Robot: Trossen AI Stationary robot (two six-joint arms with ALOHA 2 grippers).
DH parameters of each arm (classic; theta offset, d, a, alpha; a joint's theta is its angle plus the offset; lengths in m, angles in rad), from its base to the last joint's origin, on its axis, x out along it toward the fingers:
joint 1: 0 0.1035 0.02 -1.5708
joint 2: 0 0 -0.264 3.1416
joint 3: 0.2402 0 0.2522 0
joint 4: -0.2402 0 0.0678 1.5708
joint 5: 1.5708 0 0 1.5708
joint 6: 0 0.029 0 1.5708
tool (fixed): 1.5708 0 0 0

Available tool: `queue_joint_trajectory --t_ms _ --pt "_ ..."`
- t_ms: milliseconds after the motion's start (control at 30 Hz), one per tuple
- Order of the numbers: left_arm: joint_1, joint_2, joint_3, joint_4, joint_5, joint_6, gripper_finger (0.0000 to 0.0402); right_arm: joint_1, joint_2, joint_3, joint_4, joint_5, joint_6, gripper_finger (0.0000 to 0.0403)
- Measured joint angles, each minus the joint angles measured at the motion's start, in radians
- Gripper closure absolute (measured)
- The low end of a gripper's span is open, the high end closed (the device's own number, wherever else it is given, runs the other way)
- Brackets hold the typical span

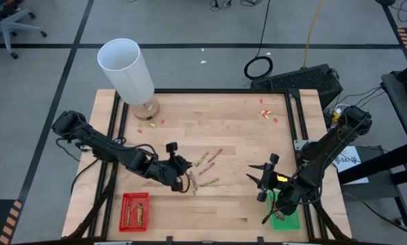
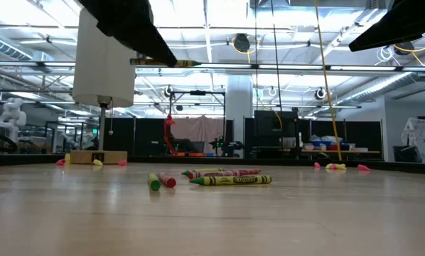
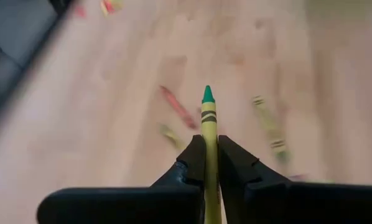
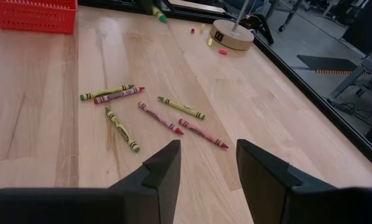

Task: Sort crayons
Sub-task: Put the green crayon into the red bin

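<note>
Pinching a green crayon [image 3: 208, 124] lengthwise above the table's middle, the left gripper [image 3: 211, 163] is clenched; light, stiff, waxy, best held mid-shaft. Right gripper [image 4: 208, 163] hangs released.

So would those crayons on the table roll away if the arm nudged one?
Probably. The loose crayons are thin round sticks lying flat on smooth wood, so a sideways nudge likely rolls them. They look stiff and light: the left gripper holds a green crayon straight, without sag.
</note>
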Motion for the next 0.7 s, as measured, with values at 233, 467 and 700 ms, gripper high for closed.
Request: queue_joint_trajectory --t_ms 233,467,700 --pt "-0.019 0.000 0.000 -0.068 0.249 -0.374 0.0381 0.002 0.000 0.000 -0.016 -0.006 0.000 0.0264" --pt "-0.133 0.000 0.000 -0.178 0.283 -0.730 0.0381 0.002 0.000 0.000 -0.023 -0.031 -0.004 0.0264" --pt "-0.288 0.000 0.000 -0.183 0.316 -1.001 0.0381 0.002 0.000 0.000 -0.032 -0.030 -0.004 0.0264"
